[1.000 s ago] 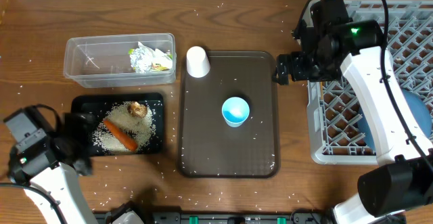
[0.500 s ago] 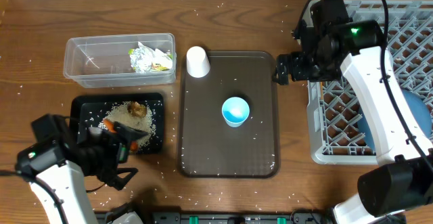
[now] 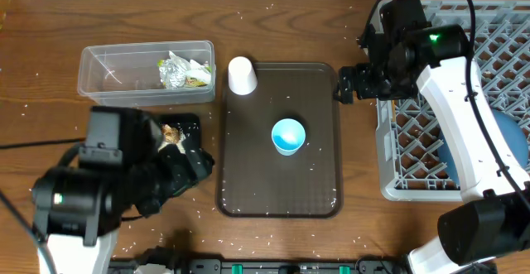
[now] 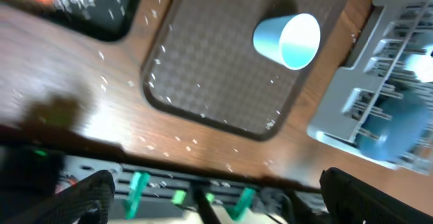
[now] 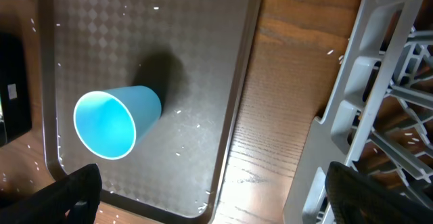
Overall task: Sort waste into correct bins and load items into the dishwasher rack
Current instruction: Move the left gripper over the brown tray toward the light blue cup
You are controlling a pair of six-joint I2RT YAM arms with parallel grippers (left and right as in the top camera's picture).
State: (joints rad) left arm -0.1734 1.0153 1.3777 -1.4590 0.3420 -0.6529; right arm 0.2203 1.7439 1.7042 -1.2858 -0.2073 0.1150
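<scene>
**Where things lie around the two grippers**

The right gripper hangs over the gap between the serving tray and the rack. The rack is on its right, with the plate in it. Left of that gripper and nearer me, a cup stands on the serving tray. A second cup is at the tray's far left corner.

The left gripper is over the shallow tray, with the food lump just behind it. Further behind lies the tub, with the wrapper in its right end.

The light-blue cup stands on the brown tray, open on all sides.
</scene>
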